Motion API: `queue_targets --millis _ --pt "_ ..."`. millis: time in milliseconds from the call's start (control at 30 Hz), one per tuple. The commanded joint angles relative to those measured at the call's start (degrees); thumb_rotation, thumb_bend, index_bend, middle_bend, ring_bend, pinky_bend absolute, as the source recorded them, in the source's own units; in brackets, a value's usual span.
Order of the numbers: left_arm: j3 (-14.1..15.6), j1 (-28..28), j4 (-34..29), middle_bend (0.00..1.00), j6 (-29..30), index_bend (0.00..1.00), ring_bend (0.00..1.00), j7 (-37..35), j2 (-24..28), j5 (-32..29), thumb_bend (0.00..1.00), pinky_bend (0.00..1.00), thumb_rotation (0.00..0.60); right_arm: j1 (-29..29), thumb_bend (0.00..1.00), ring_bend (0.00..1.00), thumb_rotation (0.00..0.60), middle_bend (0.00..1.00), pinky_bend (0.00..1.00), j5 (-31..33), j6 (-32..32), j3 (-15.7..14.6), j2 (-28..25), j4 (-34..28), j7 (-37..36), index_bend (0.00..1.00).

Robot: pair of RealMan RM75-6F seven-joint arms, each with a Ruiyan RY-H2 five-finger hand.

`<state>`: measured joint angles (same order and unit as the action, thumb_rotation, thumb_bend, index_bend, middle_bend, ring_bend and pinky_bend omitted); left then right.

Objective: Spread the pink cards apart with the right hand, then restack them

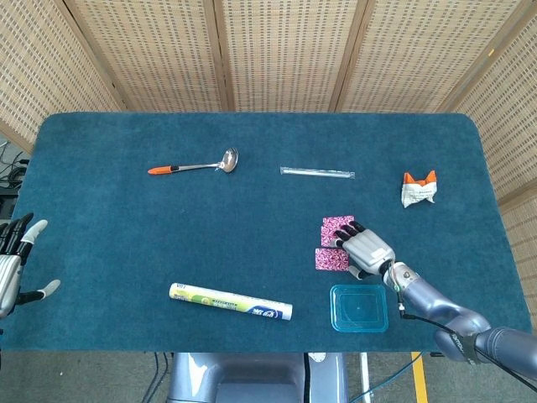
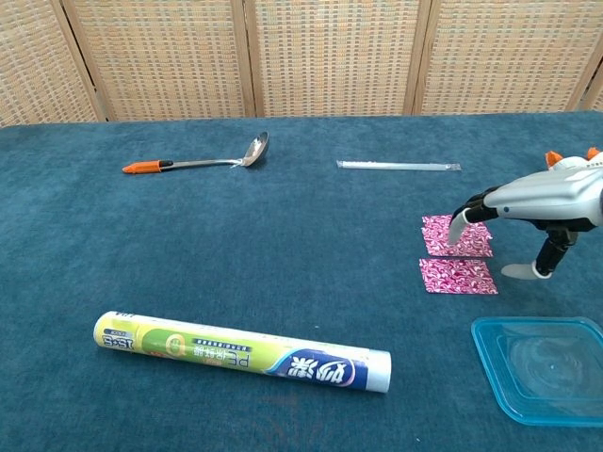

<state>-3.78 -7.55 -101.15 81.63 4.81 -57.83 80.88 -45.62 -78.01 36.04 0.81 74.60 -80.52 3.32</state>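
Observation:
Two pink patterned cards lie apart on the blue cloth, right of centre. The far card (image 1: pixel 335 227) (image 2: pixel 443 233) is partly under my right hand (image 1: pixel 367 249) (image 2: pixel 528 201), whose fingertips (image 2: pixel 457 224) reach down onto or just above it; contact is not plain. The near card (image 1: pixel 329 259) (image 2: pixel 457 276) lies flat and free, a narrow strip of cloth between it and the far one. My right hand holds nothing, fingers bent downward and apart. My left hand (image 1: pixel 15 264) hangs at the table's left edge, fingers spread and empty.
A clear blue plastic lid (image 1: pixel 359 307) (image 2: pixel 545 369) lies just in front of the cards. A green-and-white film roll (image 1: pixel 231 301) (image 2: pixel 241 351) lies at the front. A ladle (image 1: pixel 195 165), a wrapped straw (image 1: pixel 317 172) and a crumpled orange-white packet (image 1: pixel 419 189) sit farther back.

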Motion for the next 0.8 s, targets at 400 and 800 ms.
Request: queue_targets --millis 400,800 --pt "0.0 -0.1 0.1 0.0 -0.3 0.08 0.0 0.1 -0.2 -0.3 0.14 0.0 0.6 -0.6 0.47 0.0 0.6 0.13 0.0 0.4 -1.3 -0.2 2.0 4.1 -0.8 0.2" --pt "-0.1 -0.1 -0.1 0.0 -0.2 0.08 0.0 0.3 -0.1 -0.3 0.14 0.0 0.6 -0.7 0.47 0.0 0.6 0.13 0.0 -1.2 -0.7 -0.7 3.2 7.3 -1.1 0.2"
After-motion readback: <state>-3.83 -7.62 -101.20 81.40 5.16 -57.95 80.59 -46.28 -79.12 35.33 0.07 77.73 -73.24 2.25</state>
